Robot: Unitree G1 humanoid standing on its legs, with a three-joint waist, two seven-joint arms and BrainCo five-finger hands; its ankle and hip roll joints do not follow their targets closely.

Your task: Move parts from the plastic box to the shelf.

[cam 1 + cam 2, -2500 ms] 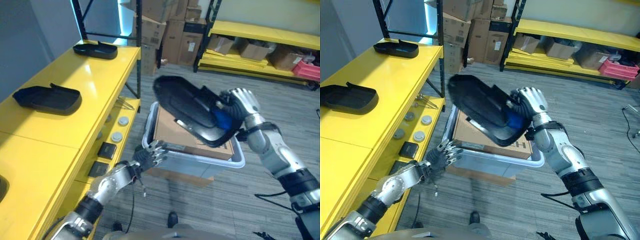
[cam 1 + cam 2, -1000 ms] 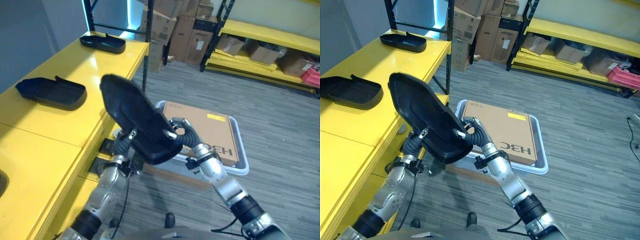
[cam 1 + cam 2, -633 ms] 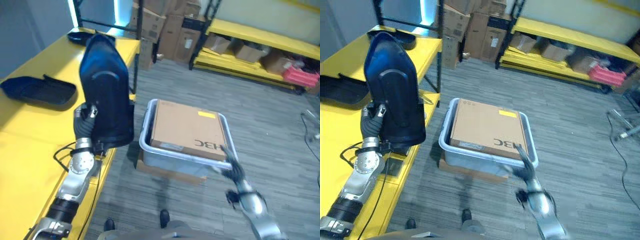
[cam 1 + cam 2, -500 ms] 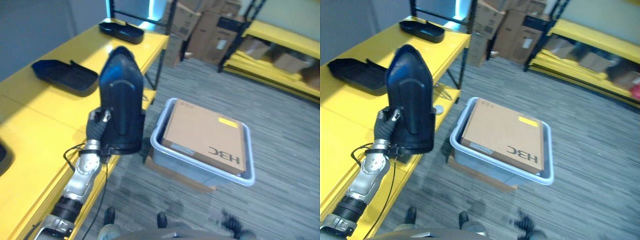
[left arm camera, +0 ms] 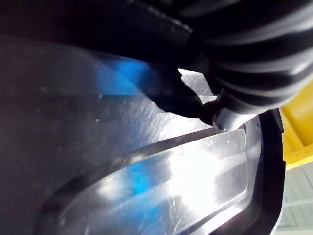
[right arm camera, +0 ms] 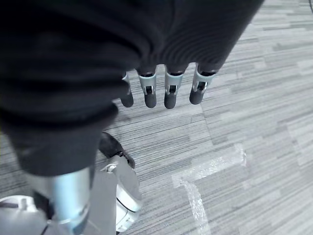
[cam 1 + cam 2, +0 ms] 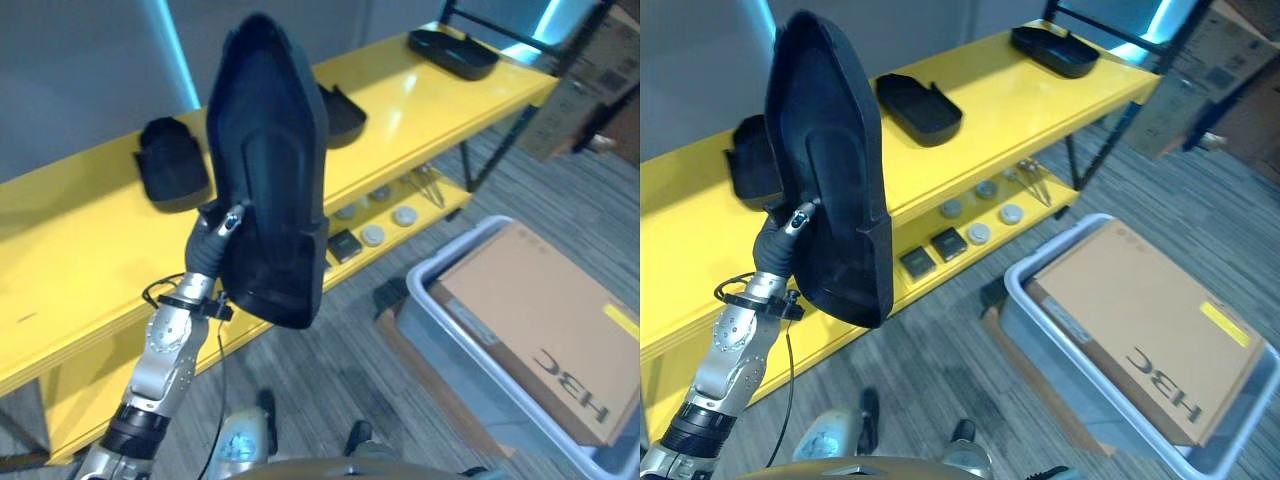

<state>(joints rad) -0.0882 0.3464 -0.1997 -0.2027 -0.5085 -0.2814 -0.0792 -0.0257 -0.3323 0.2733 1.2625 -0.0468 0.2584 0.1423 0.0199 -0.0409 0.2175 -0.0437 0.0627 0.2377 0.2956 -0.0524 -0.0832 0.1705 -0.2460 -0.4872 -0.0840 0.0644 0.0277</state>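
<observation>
A large black moulded part (image 7: 270,150) stands upright in my left hand (image 7: 212,243), which is shut on its left edge in front of the yellow shelf (image 7: 90,260). Its glossy black inner face (image 5: 122,161) shows close up in the left wrist view. The grey plastic box (image 7: 425,300) sits on the floor at the lower right, with a brown cardboard box (image 7: 540,310) lying in it. In the right wrist view my right hand (image 6: 157,90) hangs over the grey floor, fingers relaxed, holding nothing.
Three similar black parts lie on the shelf top: a near one (image 7: 172,160), a middle one (image 7: 340,112) and a far one (image 7: 452,50). Small round discs (image 7: 385,225) and two black square pieces (image 7: 345,243) sit on the lower shelf level. Black uprights (image 7: 500,130) stand at the shelf's far end.
The view has swung left towards the shelf. The right hand, which held the part a second ago, has let go and dropped; the left hand alone holds it, now upright and higher.
</observation>
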